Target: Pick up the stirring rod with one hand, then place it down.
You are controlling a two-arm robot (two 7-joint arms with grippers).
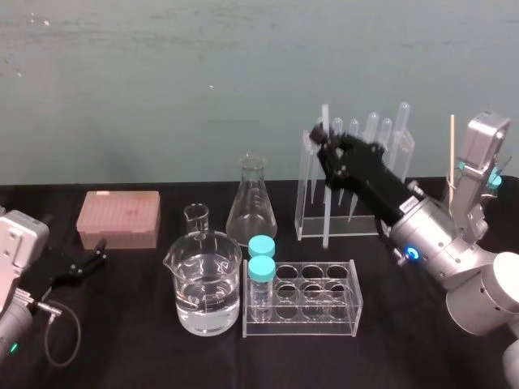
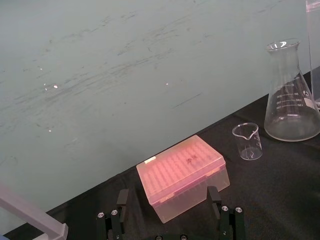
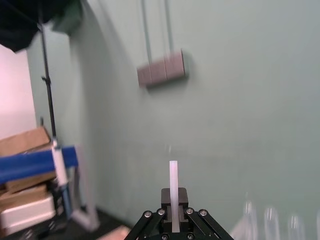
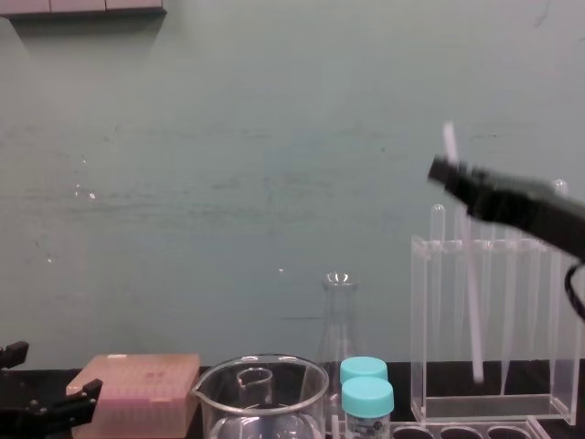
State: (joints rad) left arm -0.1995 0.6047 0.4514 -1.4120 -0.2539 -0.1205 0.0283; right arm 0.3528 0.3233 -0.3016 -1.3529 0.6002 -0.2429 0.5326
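The stirring rod is a thin translucent-white stick that hangs nearly upright, a little tilted, in front of the clear pipette rack. My right gripper is shut on its upper part, with a short end sticking out above the fingers. In the right wrist view the rod rises between the closed fingers of the gripper. In the chest view the rod slants down from the gripper to near the rack's floor. My left gripper rests open at the table's left, near the pink box.
A water-filled beaker stands front centre, with a small beaker and a conical flask behind it. A clear tube rack holds two blue-capped vials. Bulb-topped pipettes stand in the tall rack.
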